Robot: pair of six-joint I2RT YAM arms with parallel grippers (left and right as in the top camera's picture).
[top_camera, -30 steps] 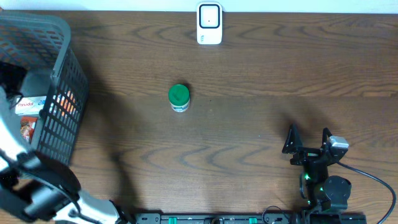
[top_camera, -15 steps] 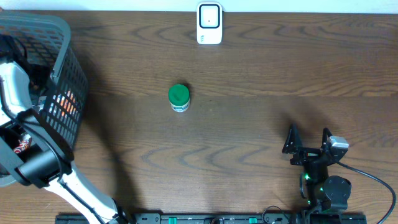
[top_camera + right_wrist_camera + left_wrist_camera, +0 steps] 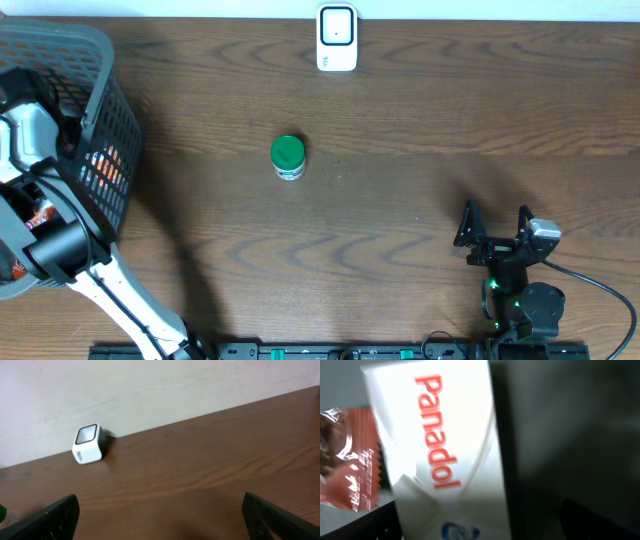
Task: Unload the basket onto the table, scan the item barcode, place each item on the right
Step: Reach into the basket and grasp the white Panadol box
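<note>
A white Panadol box [image 3: 445, 450] with red lettering fills the left wrist view. It lies inside the grey basket [image 3: 100, 60], and my left gripper [image 3: 490, 525] stands open right over it, one dark finger on each side. The overhead view shows that arm reaching down into the basket, with its fingers hidden there. The white barcode scanner [image 3: 337, 38] stands at the table's far edge and also shows in the right wrist view as the scanner [image 3: 89, 443]. My right gripper [image 3: 494, 225] rests open and empty at the near right.
A small jar with a green lid [image 3: 288, 157] stands upright mid-table. An orange-red snack packet [image 3: 350, 470] lies beside the box in the basket. The basket's mesh wall [image 3: 110, 170] rises between the left arm and the table.
The left arm has moved further down into the basket. The right arm and the jar have not moved.
</note>
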